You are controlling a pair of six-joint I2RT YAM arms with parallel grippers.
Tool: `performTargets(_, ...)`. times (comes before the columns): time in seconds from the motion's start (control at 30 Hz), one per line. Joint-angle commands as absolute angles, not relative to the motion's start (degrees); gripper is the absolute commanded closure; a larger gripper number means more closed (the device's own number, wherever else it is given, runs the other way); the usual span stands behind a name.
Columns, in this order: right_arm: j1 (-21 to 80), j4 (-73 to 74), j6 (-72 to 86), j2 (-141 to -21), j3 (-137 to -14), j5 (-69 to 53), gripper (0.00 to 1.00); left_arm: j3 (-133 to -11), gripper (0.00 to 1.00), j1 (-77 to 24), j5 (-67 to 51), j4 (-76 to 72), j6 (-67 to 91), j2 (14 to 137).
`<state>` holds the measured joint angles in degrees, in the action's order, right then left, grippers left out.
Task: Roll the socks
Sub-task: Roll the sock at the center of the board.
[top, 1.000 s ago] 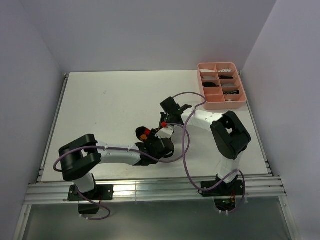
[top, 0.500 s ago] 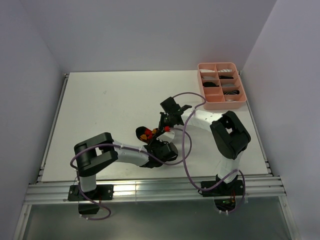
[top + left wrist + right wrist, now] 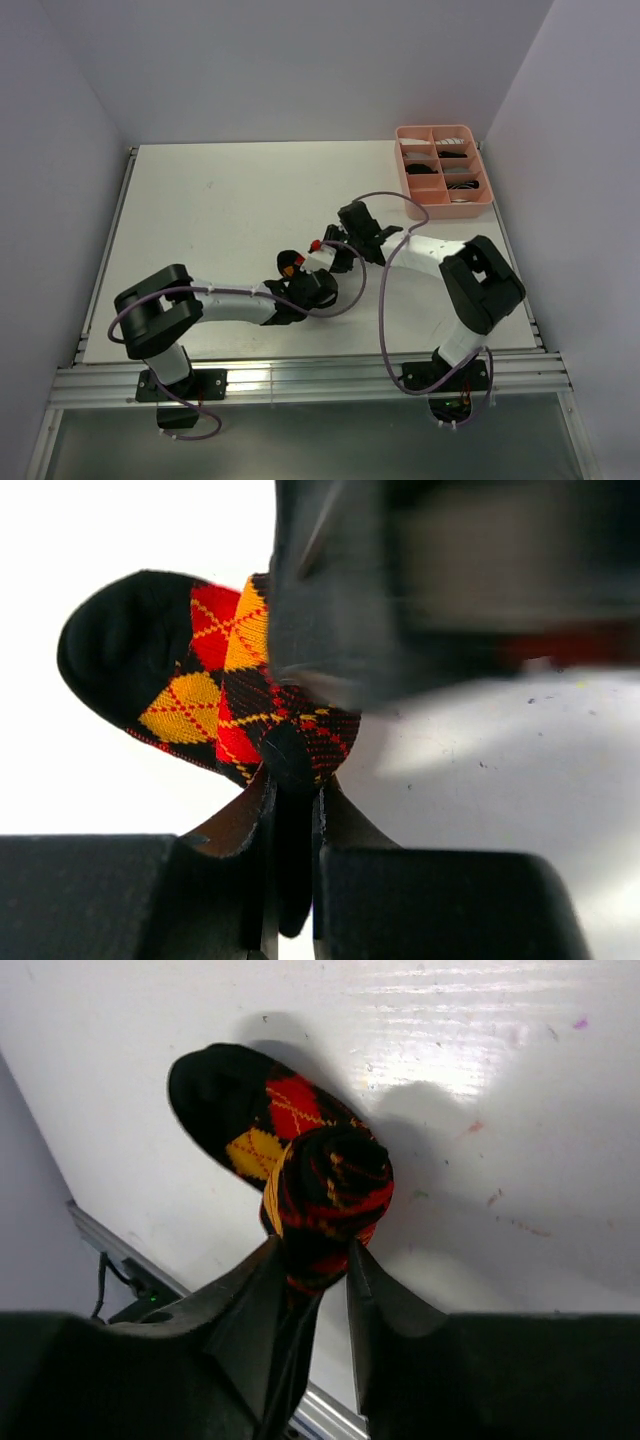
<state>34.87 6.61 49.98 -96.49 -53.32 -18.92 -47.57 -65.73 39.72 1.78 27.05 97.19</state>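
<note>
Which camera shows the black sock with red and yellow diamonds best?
Right wrist: the black diamond-patterned fabric sock shows roll and toe sharply. Left wrist has it partly blocked; top view, just a speck.

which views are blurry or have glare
Left wrist: a dark shape up top is smeared with blur, argyle sock sharp. Right wrist: glare on the table at top, sock crisp. Top external: evenly lit, sharp.

One argyle sock (image 3: pixel 200 690), two robot arms (image 3: pixel 225 298) (image 3: pixel 432 252), one pink tray (image 3: pixel 450 211), one table (image 3: pixel 220 200).
</note>
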Motion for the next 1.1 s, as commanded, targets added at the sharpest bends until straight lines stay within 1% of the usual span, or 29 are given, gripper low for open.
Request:
performTargets(0.0,33.05,-0.35,51.24,-89.32,-50.63,-17.76,0.54,-44.74,0.99,-62.32,23.49,1.76,30.76,92.39)
performTargets(0.07,32.08,-4.30,52.47,-87.11,-47.83,-15.56,0.48,-43.16,0.99,-59.16,16.55,0.53,32.07,90.71)
performTargets(0.1,31.82,-5.44,52.91,-85.10,-46.77,-14.86,0.42,-42.63,0.99,-57.93,14.44,0.61,32.69,89.49)
performTargets(0.17,31.29,-8.34,54.31,-82.98,-43.44,-12.58,0.36,-41.40,0.99,-54.42,8.22,-2.10,33.31,88.69)
performTargets(0.2,31.20,-9.39,54.66,-81.32,-42.29,-11.96,0.31,-41.14,0.99,-53.36,6.52,-2.46,33.57,88.42)
performTargets(0.27,31.11,-12.12,55.55,-80.07,-39.47,-11.34,0.26,-41.04,0.99,-50.37,0.56,-2.90,34.10,88.77)
performTargets(0.37,31.46,-14.14,56.07,-80.24,-37.19,-11.60,0.26,-39.65,0.99,-45.80,-6.92,-6.39,36.29,90.00)
performTargets(0.4,31.55,-15.02,56.42,-80.68,-36.39,-11.60,0.25,-39.03,0.99,-44.40,-11.64,-7.63,37.17,90.17)
performTargets(0.53,32.25,-21.17,59.32,-81.82,-32.26,-11.78,0.25,-38.06,0.99,-37.99,-19.59,-9.23,39.72,92.37)
performTargets(0.63,33.40,-23.72,60.29,-83.93,-31.03,-11.51,0.25,-38.58,0.99,-35.43,-23.71,-9.49,40.78,94.83)
performTargets(0.93,34.37,-30.84,63.89,-91.84,-30.76,-11.43,0.26,-40.96,0.99,-32.70,-28.04,-7.47,41.92,101.51)
performTargets(1.07,34.63,-32.61,64.69,-95.70,-31.64,-10.81,0.29,-43.24,0.99,-32.08,-28.65,-5.10,41.31,104.40)
